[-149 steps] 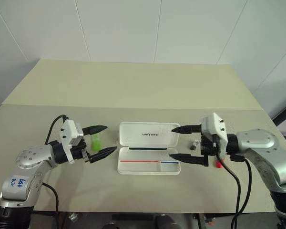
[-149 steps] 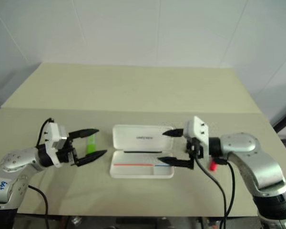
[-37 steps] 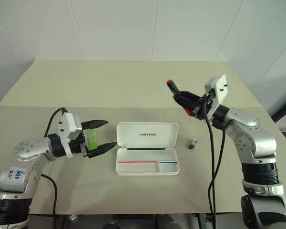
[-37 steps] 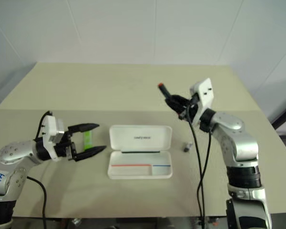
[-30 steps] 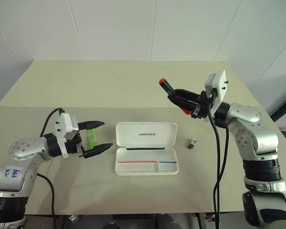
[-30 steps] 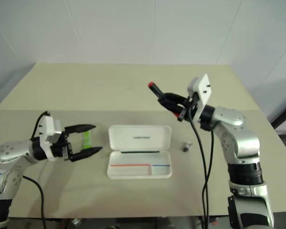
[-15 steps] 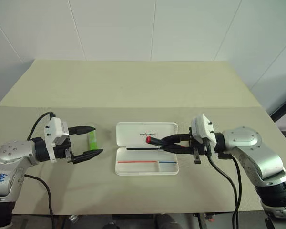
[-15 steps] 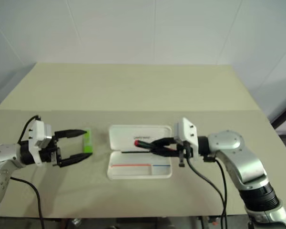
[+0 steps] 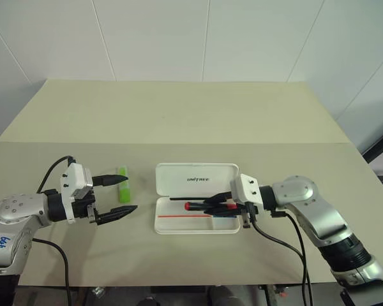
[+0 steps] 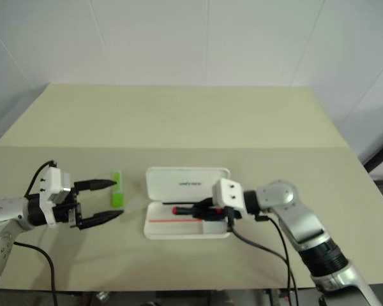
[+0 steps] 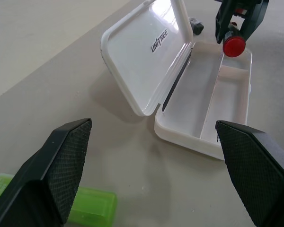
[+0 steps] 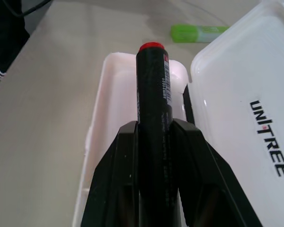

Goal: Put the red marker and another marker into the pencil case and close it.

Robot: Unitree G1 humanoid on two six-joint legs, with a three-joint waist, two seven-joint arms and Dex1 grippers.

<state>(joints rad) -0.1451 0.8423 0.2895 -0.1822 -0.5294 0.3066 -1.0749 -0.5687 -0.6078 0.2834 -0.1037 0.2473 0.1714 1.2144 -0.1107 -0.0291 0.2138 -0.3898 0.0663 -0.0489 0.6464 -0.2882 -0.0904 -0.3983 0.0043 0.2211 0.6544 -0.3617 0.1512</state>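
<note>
Red marker [image 9: 204,206] is now held low over the tray of the pencil case [image 9: 198,180], lying flat along it. Earlier it was held high in the air, above the far side of the worktop [image 9: 179,115]. It has been carried down and turned level by the right gripper [image 9: 222,205], which is clenched on its dark middle part. The marker is not yet let go, and it cannot be told if it touches the tray. The next step is likely the letting go.

The lid of the case stands open. The green marker [image 9: 122,192] lies on the worktop, to the left of the case. The left gripper [image 9: 118,197] is spread wide and holds nothing, and the green marker is just beside it. A small grey bit [image 11: 195,25] lies to the right of the case.
</note>
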